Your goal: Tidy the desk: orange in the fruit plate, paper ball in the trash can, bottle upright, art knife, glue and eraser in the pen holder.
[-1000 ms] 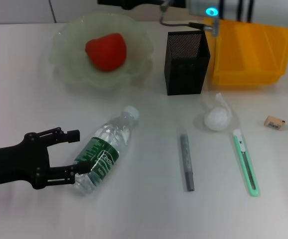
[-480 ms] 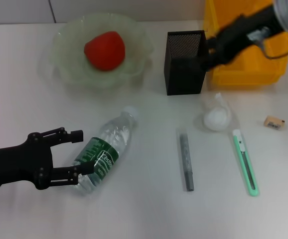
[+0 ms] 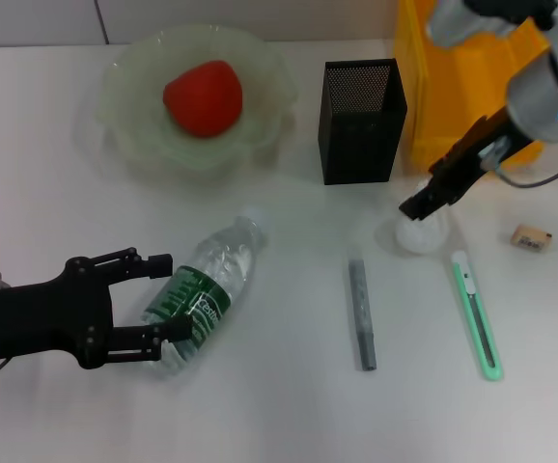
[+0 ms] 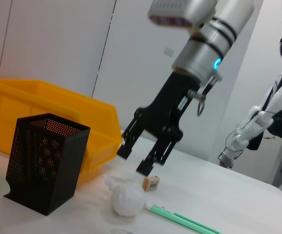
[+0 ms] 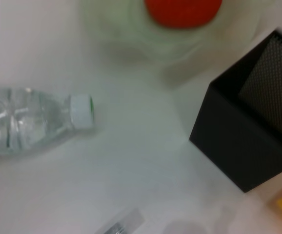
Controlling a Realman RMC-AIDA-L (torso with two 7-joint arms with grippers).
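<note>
left gripper [image 3: 163,294] is spread wide, its black fingers held above the bottle [image 3: 202,291], which lies flat at 7 o'clock, clear ribbed plastic, green label, white cap. right gripper [image 4: 136,162] is parted and empty, held just above the paper ball [image 3: 420,231], a crumpled white lump at 3 o'clock. a red round fruit [image 3: 202,96] is seen in the scalloped glass plate [image 3: 125,96] at 11. the black mesh holder [image 3: 360,121] stands at 1, square and open-topped.
</note>
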